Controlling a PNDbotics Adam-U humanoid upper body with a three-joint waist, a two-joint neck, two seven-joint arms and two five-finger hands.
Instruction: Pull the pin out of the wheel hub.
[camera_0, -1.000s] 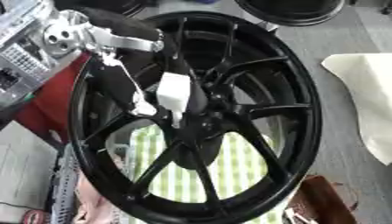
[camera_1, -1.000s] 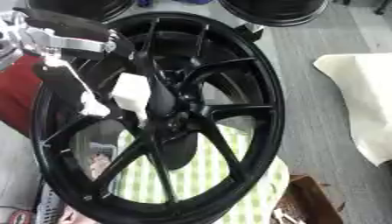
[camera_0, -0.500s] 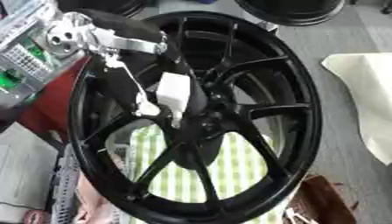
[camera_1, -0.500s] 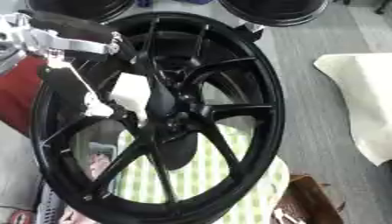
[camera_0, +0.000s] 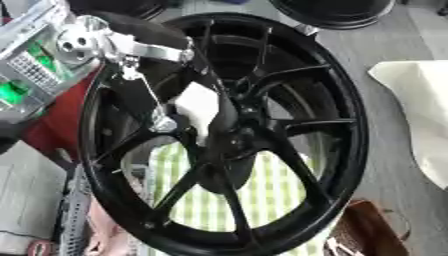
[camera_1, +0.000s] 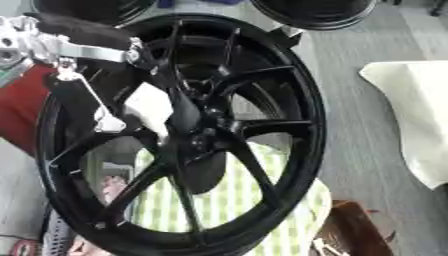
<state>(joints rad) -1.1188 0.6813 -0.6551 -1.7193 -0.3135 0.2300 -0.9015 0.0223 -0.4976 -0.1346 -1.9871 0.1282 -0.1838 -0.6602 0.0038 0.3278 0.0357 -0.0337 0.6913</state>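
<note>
A large black spoked wheel (camera_0: 346, 125) fills both views, with its hub (camera_0: 241, 137) at the middle. My left arm comes in from the upper left, its silver joint (camera_0: 74, 42) over the rim. My left hand (camera_0: 197, 107), black with a white block at its fingers, reaches in to the hub's left side. It blends with the dark spokes, so its grip at the hub is hidden. I cannot make out the pin. My right hand shows in neither view.
A green-and-white checked cloth (camera_0: 271, 190) lies under the wheel. Left of it is a red object (camera_1: 22, 110). A cream cloth (camera_1: 411, 115) lies right, more black wheels (camera_1: 311, 12) at top, a brown bag (camera_0: 367, 232) lower right.
The arm and hand stay at the hub in nearly the same place. The white block at the hub has turned.
</note>
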